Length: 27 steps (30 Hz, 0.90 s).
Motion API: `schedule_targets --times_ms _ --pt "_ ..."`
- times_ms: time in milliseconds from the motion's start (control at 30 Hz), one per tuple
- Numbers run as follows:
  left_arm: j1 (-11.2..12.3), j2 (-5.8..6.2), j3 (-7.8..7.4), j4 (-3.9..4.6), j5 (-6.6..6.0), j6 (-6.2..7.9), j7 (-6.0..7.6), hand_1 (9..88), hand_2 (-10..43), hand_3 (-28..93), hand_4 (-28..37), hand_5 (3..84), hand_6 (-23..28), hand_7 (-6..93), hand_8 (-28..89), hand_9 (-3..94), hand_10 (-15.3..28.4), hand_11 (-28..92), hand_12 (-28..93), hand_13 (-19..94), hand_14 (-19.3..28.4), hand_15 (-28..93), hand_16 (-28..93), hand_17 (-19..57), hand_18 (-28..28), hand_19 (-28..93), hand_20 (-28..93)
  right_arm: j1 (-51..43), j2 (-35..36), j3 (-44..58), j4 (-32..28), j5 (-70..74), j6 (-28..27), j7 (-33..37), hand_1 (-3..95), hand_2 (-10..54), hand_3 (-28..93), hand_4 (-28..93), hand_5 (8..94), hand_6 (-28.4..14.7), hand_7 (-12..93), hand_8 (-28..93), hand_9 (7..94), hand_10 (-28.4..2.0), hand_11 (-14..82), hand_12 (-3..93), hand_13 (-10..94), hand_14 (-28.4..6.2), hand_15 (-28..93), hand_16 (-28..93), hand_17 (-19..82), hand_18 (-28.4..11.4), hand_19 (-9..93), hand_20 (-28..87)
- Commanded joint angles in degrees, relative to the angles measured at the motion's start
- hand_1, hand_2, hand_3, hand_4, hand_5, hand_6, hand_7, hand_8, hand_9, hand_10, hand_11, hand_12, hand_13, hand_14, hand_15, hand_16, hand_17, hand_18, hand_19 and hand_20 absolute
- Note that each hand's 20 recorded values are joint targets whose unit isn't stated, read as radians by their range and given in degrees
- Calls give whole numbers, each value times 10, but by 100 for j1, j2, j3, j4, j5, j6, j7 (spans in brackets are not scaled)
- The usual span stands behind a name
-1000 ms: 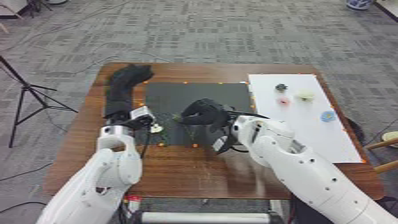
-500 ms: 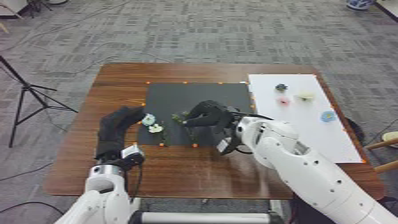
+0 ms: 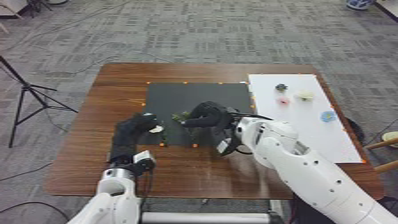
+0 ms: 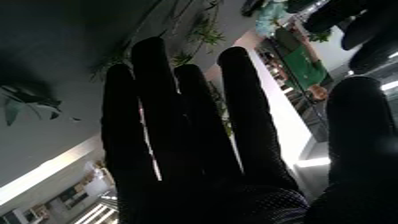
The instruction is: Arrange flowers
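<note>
The right hand [image 3: 206, 116] has straight, loose fingers [image 4: 244, 100] — open, holding nothing — by a green sprig [image 3: 179, 117] on the black mat [image 3: 197, 92]. Left of it, the left hand [image 3: 133, 126] is beside a white flower [image 3: 157, 129] (its grip I cannot tell). Spare blooms [image 3: 305, 95] lie right, on the white board [image 3: 302, 137]. Laying out stems seems the step in hand; next, probably, a careful pinch on the sprig.

Greenery [image 3: 179, 117] partly behind the right hand [image 3: 209, 116] (any contact probably hidden too)
</note>
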<state>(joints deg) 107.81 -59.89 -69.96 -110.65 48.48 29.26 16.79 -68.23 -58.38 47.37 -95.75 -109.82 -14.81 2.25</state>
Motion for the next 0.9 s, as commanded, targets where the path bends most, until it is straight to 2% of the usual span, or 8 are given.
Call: schedule_targets --times_ms 33,100,367,433,567,700,833,900 --pt "-342 -149 124 308 -253 233 122 269 -23 697 -211 688 15 217 -79 647 190 220 196 456 218 336 33 25 153 266 252 53 -58 -3 -11 -101 -70 -63 354 145 214 25 562 -10 125 -89 509 -155 66 125 508 -178 304 209 225 -203 502 365" --pt "-470 -132 134 377 -260 148 117 270 -24 698 -212 689 17 215 -76 645 190 221 198 455 218 338 32 25 153 266 252 60 -29 -21 -19 -70 -53 -38 368 148 201 26 555 -15 118 -89 505 -157 61 123 506 -180 302 207 225 -203 502 366" --pt "-844 -82 219 503 -258 -56 73 273 -26 697 -211 688 22 208 -69 634 190 228 200 450 218 344 29 24 153 271 249 53 -55 -36 -40 -114 -123 -35 386 149 189 33 544 -31 92 -78 494 -161 58 117 503 -180 303 206 224 -204 504 365" --pt "-860 -94 206 488 -194 -171 56 275 -25 694 -212 689 25 206 -68 638 191 228 199 449 220 347 28 24 153 272 249 47 -64 -33 -40 -123 -157 -30 410 158 149 42 543 -35 85 -75 493 -161 58 115 502 -181 302 207 224 -204 504 365" --pt "-808 -95 181 350 -56 -243 102 276 -22 690 -211 689 27 201 -66 649 201 223 201 456 231 357 29 20 155 279 250 40 -57 -22 -44 -105 -138 -14 423 160 122 59 546 -39 80 -72 494 -161 58 114 502 -180 305 206 223 -205 506 366" --pt "-752 -72 96 343 -18 -154 193 277 -20 687 -209 684 26 202 -66 645 200 219 201 458 231 356 27 18 156 282 250 13 -48 8 -45 -101 -157 3 414 155 137 53 547 -38 91 -77 494 -161 58 114 502 -180 309 206 223 -205 507 365" --pt "-689 -28 -25 402 -204 65 263 275 -22 690 -206 678 22 211 -68 632 188 225 200 453 219 344 24 19 157 282 248 -25 -61 52 -55 -117 -201 13 382 140 206 30 546 -40 94 -79 492 -162 58 115 501 -179 309 207 223 -205 507 365" --pt "-650 11 -99 428 -229 121 246 274 -27 695 -205 675 19 215 -69 624 182 231 199 446 214 336 23 19 156 282 247 -67 -69 102 -71 -115 -234 31 368 134 239 19 543 -40 93 -79 489 -165 57 114 499 -180 304 207 223 -205 507 365"
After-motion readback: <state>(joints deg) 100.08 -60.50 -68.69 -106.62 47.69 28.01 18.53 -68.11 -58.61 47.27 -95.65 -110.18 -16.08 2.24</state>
